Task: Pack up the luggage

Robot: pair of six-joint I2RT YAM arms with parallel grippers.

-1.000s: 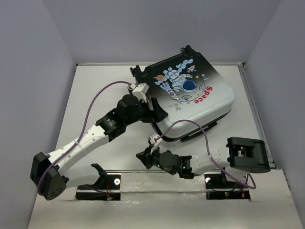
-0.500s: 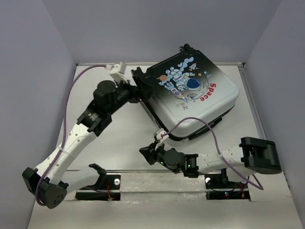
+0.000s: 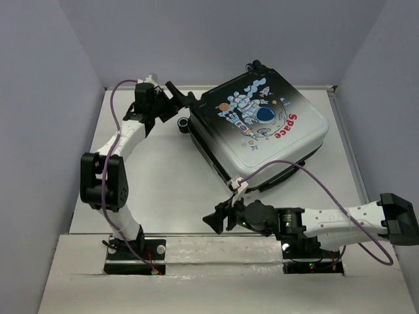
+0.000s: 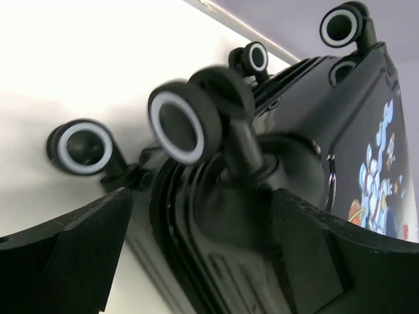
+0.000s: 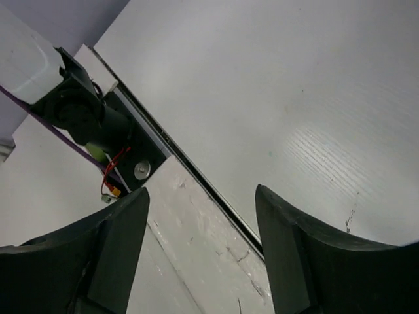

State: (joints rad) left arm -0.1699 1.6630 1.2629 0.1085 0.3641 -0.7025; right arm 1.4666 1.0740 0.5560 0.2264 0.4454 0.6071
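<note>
Stretching far to the luggage (image 3: 262, 131), left hand (image 3: 178, 95) spread wide; right hand (image 3: 213, 221) low, also spread.

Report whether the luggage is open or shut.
Shut: the luggage lies flat, printed shell up, halves together, no lining showing.

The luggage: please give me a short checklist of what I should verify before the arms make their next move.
1. Lid of the luggage down, astronaut print up: ok.
2. Seam shut all around: cannot tell; only part of it shows.
3. Left gripper open and empty: ok; a wheel shows between its fingers in the wrist view, not gripped.
4. Right gripper open and empty: ok; only bare table and the arm mounts show between its fingers.
5. Right gripper apart from the luggage: ok.
6. Purple cable of the right arm free of the luggage: cannot tell; from above it crosses the near corner.
</note>
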